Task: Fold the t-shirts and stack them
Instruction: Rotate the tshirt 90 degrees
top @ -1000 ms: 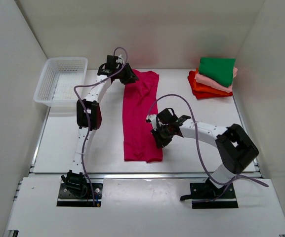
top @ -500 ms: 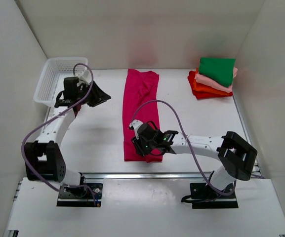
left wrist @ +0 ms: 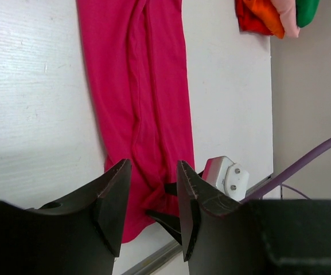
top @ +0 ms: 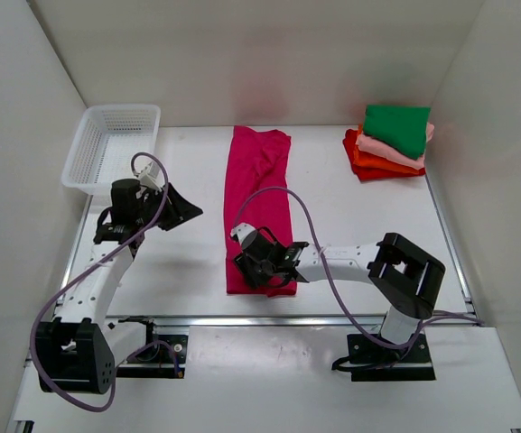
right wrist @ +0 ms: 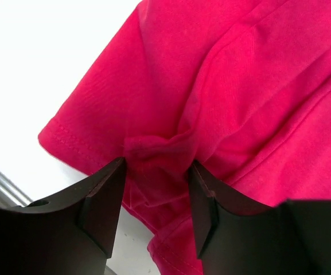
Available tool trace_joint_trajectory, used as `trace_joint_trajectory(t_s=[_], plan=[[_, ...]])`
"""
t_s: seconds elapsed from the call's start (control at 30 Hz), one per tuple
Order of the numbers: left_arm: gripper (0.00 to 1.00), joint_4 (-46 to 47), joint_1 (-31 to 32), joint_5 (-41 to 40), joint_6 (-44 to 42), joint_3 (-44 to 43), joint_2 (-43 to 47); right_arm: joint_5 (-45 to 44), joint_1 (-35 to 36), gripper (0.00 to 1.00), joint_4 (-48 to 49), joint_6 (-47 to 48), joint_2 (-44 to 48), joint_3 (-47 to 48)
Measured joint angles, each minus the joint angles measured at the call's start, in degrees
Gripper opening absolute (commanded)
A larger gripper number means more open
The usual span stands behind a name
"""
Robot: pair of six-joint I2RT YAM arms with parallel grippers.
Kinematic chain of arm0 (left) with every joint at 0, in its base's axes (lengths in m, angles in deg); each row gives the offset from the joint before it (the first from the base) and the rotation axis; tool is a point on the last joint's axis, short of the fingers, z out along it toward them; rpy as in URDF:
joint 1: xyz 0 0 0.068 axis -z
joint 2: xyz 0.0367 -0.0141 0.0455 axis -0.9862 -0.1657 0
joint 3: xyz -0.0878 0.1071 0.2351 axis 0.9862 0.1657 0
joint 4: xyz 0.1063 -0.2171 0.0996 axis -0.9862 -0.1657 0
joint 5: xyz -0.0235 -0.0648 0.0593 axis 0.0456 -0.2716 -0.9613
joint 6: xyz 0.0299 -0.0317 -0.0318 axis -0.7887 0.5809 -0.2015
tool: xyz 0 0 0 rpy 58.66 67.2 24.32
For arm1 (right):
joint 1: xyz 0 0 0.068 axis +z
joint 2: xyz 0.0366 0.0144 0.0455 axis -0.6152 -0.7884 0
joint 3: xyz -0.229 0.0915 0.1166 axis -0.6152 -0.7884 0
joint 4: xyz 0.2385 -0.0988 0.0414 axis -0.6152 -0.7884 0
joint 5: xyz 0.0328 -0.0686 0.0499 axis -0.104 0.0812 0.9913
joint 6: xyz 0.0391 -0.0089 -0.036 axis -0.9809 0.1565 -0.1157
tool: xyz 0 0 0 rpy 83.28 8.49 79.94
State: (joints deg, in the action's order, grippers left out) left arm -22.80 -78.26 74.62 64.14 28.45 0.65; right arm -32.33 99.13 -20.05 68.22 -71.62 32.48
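The bright pink shirt [top: 258, 194] lies flat in the middle of the desk [top: 350, 225]. It is folded into one long thin strip. Its long way runs from the near edge of the desk, where the arms are, toward the back wall. One short end points at the arms and the other points at the wall.

The right pincer [top: 258, 262] is down on the near end of this shirt. In the right wrist view its two fingers [right wrist: 105, 200] stand apart, not clenched. A little bump of pink cloth sits between them, beside a stitched edge of the shirt.

The left pincer [top: 183, 209] is up over bare desk to the left of the shirt, not touching it. Its fingers [left wrist: 113, 195] are apart and hold nothing.

There are five shirts in all. Four are folded and stacked in the far right corner, well apart from the strip. From the top they are a green shirt [top: 397, 126], a light pink shirt [top: 371, 144], an orange shirt [top: 382, 162] and a red shirt [top: 351, 144].

One white basket [top: 123, 107] sits at the far left corner.
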Motion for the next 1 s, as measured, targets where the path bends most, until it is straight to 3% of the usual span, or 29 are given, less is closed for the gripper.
trace_joint_trajectory(t_s=[0.23, 0.37, 0.47, 0.6, 0.8, 1.0], plan=[[0.49, -0.52, -0.15, 0.55, -0.35, 0.52, 1.46, -2.91, 0.94, 0.44, -0.83, -1.18, -0.22, 0.70], [0.49, -0.24, -0.13, 0.94, -0.33, 1.38, 2.14, -3.58, 0.96, 0.37, -1.49, -1.11, -0.61, 1.38], [0.49, -0.39, -0.02, 1.01, -0.33, 2.05, 2.16, -4.68, 1.20, 0.25, -1.73, -1.31, -1.22, 2.38], [0.49, -0.42, 0.68, 0.98, -0.50, 2.82, 2.23, -4.90, 1.07, 0.25, -0.48, -3.63, 0.61, 0.48], [0.49, -0.76, 10.10, -2.03, -2.40, 5.99, 3.61, -3.48, -0.85, 0.30, 0.44, -8.50, 9.68, -6.82], [0.49, -0.39, 18.62, -5.86, -2.45, 13.64, 4.42, -3.41, -1.62, 0.30, -0.68, -12.37, 11.72, -7.39]])
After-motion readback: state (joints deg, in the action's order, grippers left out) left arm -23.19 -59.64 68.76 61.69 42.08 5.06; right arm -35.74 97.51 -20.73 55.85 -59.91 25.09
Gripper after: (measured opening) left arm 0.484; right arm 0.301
